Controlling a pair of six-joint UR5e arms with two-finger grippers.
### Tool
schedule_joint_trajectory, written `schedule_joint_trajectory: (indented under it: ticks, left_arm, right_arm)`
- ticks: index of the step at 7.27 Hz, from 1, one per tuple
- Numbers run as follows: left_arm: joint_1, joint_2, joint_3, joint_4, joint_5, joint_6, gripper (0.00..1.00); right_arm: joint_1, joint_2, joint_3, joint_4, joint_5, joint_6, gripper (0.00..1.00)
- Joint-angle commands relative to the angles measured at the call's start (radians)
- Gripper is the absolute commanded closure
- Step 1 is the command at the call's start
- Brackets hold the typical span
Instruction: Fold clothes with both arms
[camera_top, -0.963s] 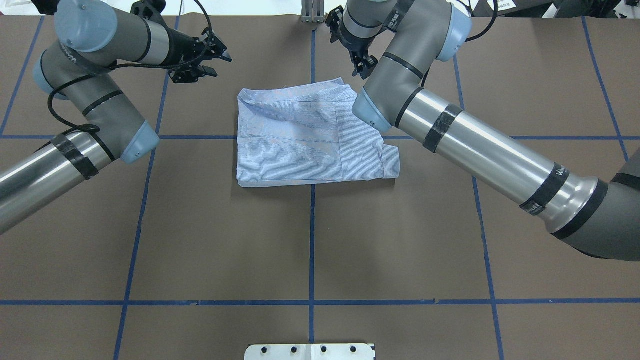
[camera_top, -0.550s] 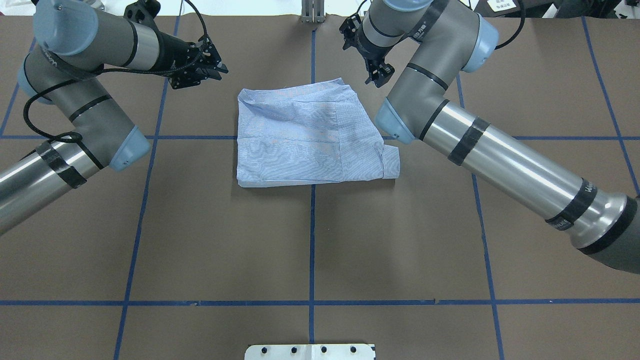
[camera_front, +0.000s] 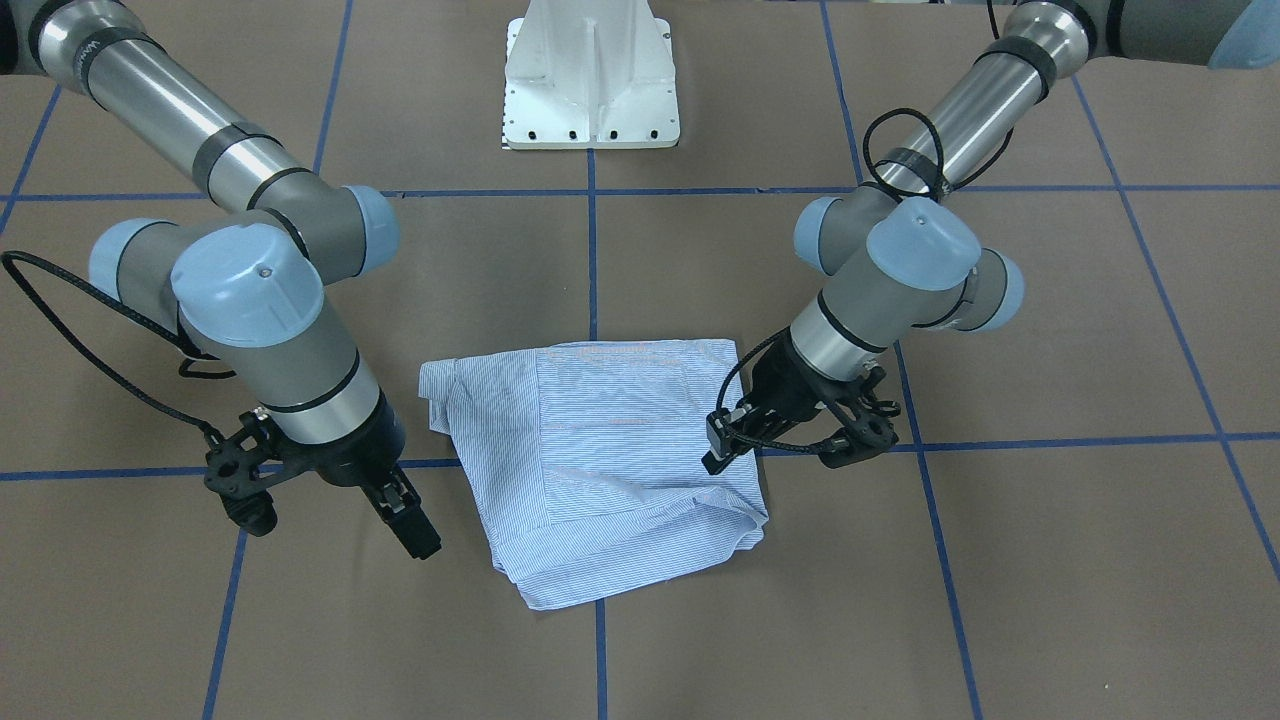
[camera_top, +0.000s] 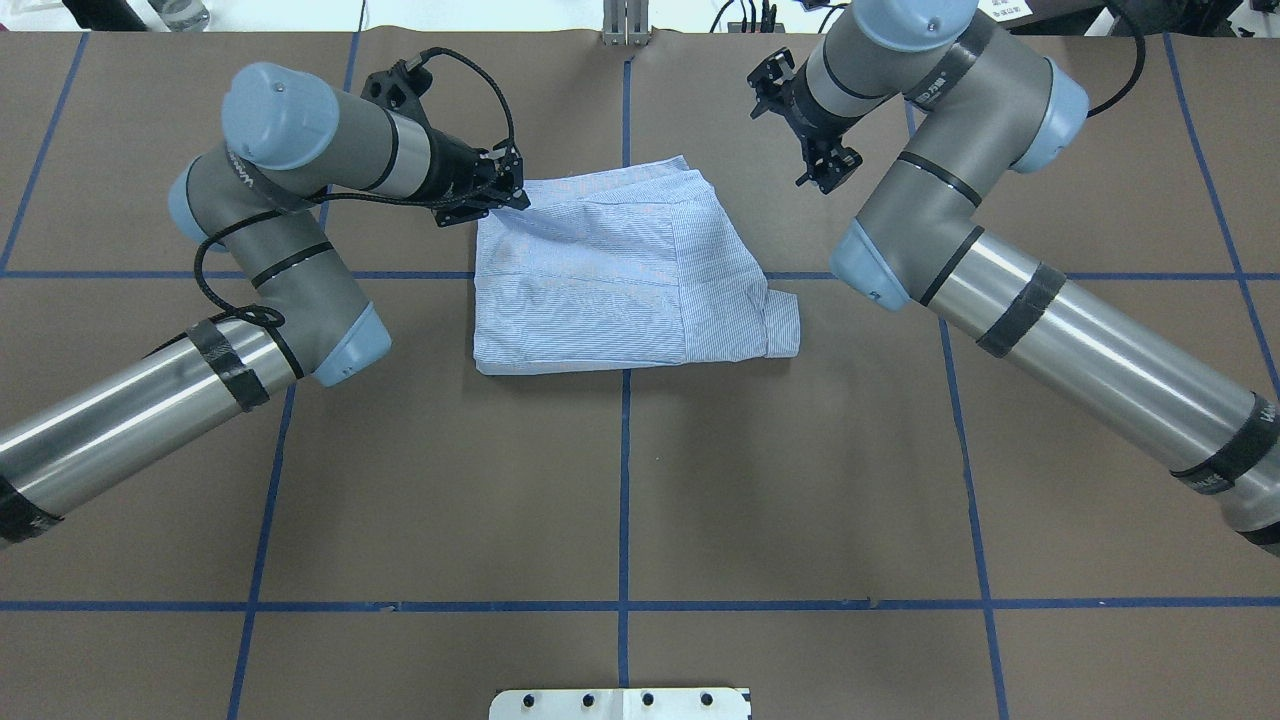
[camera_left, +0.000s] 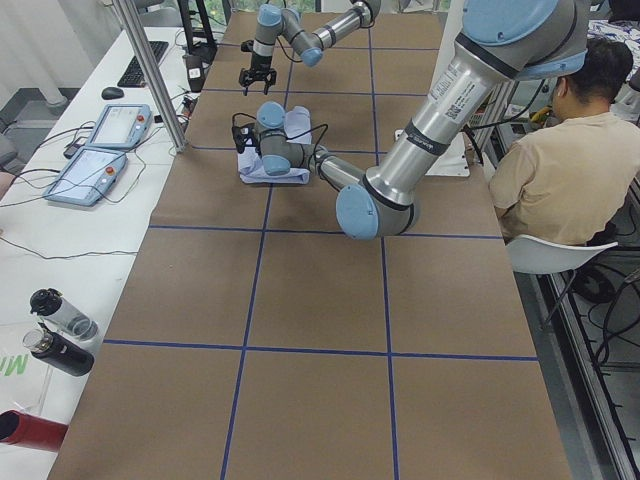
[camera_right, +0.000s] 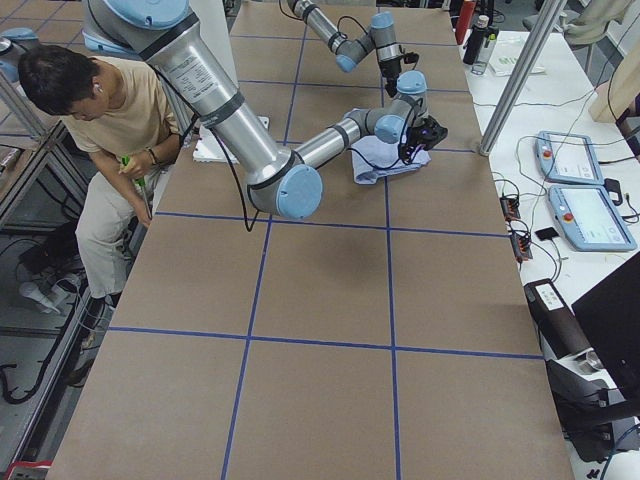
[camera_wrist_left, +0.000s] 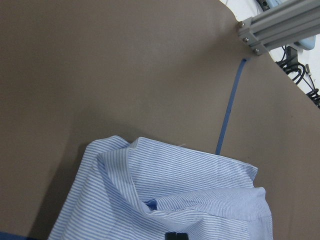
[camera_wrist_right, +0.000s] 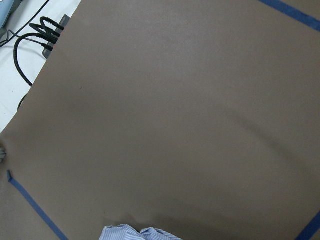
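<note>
— Left gripper (camera_top: 510, 195): tips at the nearest corner of the shirt (camera_top: 610, 290), by the collar (camera_wrist_left: 132, 167). Pinching, touching or just above it, cannot tell. Why there?
— Judged: a corner grab for the next fold. The rest of the shirt lies flat just beyond the tips, part-folded to a rough square on the table (camera_top: 620, 480). One sleeve end (camera_top: 783, 325) pokes out on its far side.
— Further off?
— Right gripper (camera_top: 828, 168), past the shirt's far edge and clear of the cloth, fingers seemingly parted, empty. Likely placed for the opposite corner.
— Count?
— One shirt. Two arms, two grippers. One seated person (camera_left: 555, 160).
</note>
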Motion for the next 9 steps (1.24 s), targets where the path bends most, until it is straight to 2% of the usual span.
schedule_joint_trajectory:
  ticks: [1,2,3,4,6,9]
  left_arm:
    - [0.037,-0.091,0.136,-0.005,0.052,0.082,1.0]
    - [0.039,-0.134,0.188,-0.004,0.06,0.085,1.0]
    - [0.042,-0.147,0.224,-0.005,0.063,0.117,1.0]
    - [0.042,-0.151,0.258,-0.01,0.121,0.172,1.0]
    - [0.004,-0.165,0.307,-0.014,0.135,0.24,1.0]
    - [-0.058,-0.199,0.31,-0.015,0.097,0.24,1.0]
  right_arm:
    - [0.01,-0.028,0.022,-0.002,0.014,-0.015,0.0]
    - [0.01,-0.03,0.022,-0.002,0.014,-0.015,0.0]
    - [0.01,-0.031,0.021,-0.002,0.013,-0.015,0.0]
    - [0.01,-0.033,0.021,-0.002,0.013,-0.015,0.0]
    - [0.01,-0.034,0.021,-0.002,0.013,-0.015,0.0]
    - [0.01,-0.031,0.019,-0.004,0.011,-0.015,0.0]
